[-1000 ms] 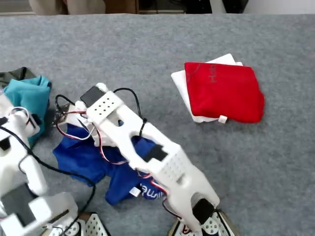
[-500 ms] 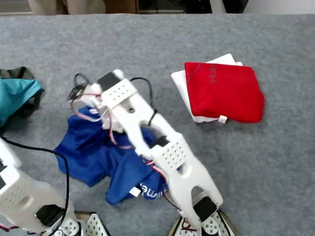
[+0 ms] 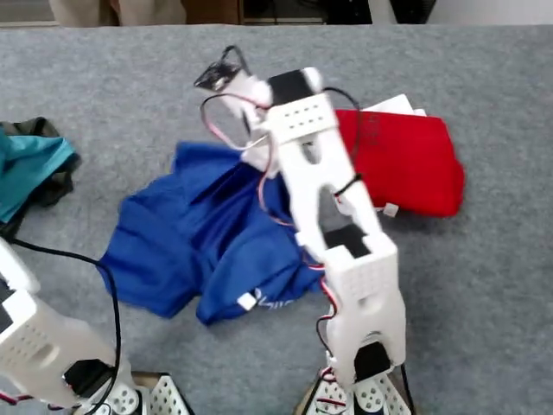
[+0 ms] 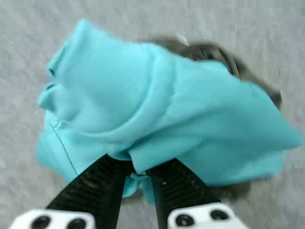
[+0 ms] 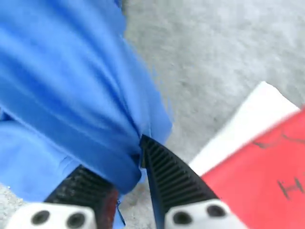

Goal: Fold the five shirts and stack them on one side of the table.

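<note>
right end effector [image 5: 127, 158] grips blue shirt [image 3: 194, 233] just beside folded red shirt [image 3: 406, 164].

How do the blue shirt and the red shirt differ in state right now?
The blue shirt is crumpled and spread out; the red shirt is folded into a neat rectangle. The right gripper is shut on the blue shirt; nothing grips the red shirt. The red shirt sits on a folded white shirt; the blue shirt lies mostly on the table.
</note>
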`<state>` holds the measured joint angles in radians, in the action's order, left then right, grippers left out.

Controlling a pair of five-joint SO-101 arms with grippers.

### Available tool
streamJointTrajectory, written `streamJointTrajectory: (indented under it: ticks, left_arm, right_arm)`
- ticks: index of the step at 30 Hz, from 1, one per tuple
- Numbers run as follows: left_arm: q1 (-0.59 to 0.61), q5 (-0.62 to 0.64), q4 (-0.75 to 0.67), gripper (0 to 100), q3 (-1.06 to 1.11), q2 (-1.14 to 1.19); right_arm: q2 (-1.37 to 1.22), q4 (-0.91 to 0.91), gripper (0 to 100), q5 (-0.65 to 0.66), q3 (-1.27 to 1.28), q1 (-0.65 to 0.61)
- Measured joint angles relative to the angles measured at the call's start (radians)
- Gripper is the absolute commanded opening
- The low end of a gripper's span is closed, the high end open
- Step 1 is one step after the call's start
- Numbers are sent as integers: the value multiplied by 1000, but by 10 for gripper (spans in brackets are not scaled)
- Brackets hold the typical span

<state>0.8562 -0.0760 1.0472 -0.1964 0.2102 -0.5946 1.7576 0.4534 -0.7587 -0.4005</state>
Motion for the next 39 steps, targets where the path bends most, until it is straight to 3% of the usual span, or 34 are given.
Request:
streamJointTrajectory:
  ticks: [8,12,16,28,32,39]
  left_arm:
    - [-117,2,474,22,-195,-11]
    - [-161,-5,647,19,-253,-11]
    - [-135,-43,695,19,-261,-38]
    - [158,-212,683,20,-118,-328]
    - [204,-209,537,21,-37,-338]
    - [63,-81,152,45,57,-328]
  right_arm:
    - [9,0,16,5,32,37]
    - [5,0,165,20,32,37]
    - [6,0,256,32,32,37]
    - [9,0,256,110,-71,-9]
    - [9,0,256,110,-104,-120]
    - [9,0,258,118,-104,-298]
